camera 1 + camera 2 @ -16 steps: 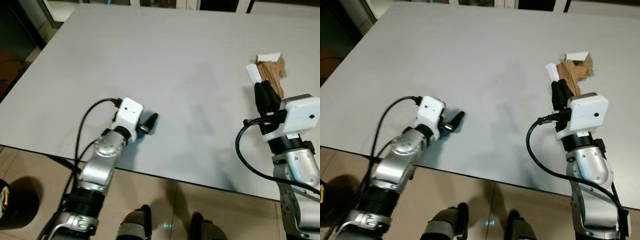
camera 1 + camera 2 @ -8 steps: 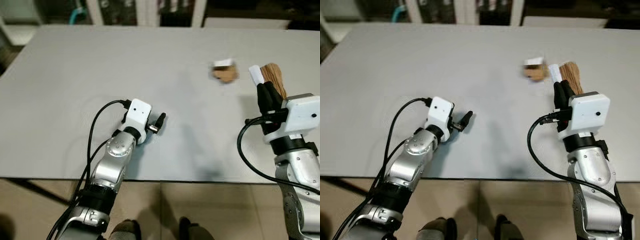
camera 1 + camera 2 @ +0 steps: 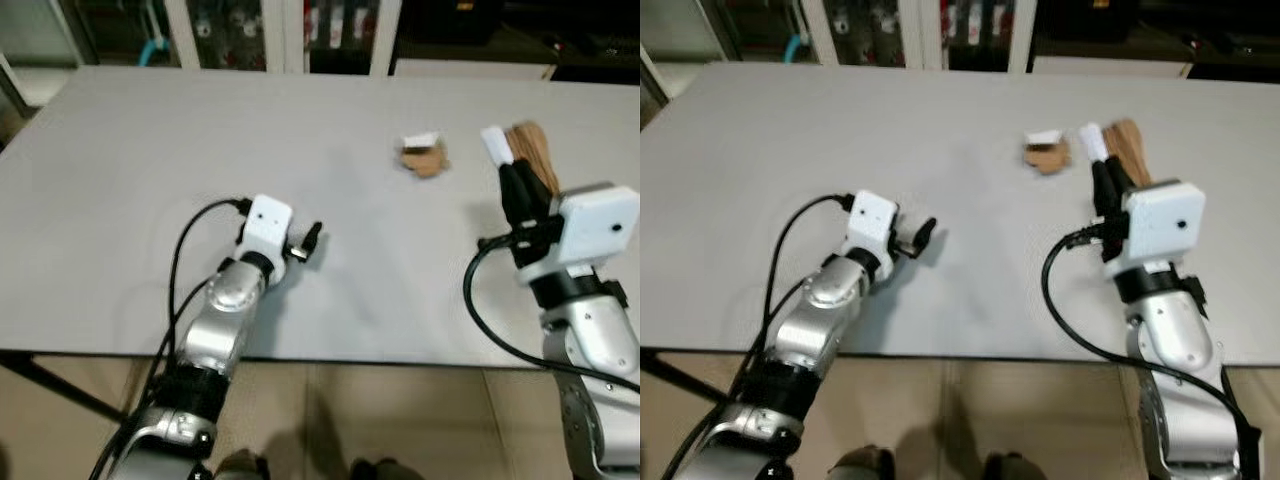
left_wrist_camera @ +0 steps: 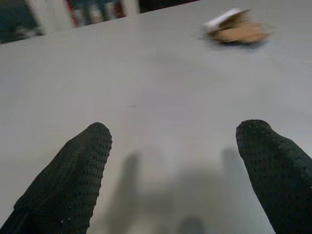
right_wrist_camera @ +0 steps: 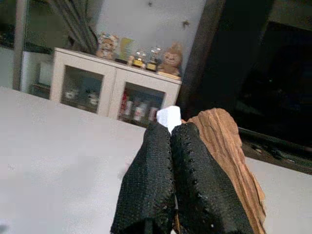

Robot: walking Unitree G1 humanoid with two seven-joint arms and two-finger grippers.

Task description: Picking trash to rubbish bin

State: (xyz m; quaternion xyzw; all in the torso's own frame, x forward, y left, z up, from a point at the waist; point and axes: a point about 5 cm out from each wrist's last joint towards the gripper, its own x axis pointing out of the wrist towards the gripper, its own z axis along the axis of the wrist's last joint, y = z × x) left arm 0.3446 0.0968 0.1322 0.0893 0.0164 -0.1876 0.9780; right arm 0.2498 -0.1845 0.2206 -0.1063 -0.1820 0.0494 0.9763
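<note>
Right eye view shows our right gripper [image 3: 1108,180], right of centre in the frame, with its black fingers pressed together on a crumpled brown and white paper wrapper [image 3: 1122,146], now lifted off the pale grey table [image 3: 790,130]; a second ago that wrapper was already held up, only overlapping the rest of the trash in view. A small brown and white paper scrap [image 3: 1045,152] has stayed behind on the table, just left of the held piece and now apart from it. Our left gripper [image 3: 306,243], centre left, hovers low over the table with fingers spread and nothing between them. We judge the first piece secured and ready for the rubbish bin, while the scrap needs a second pick.
</note>
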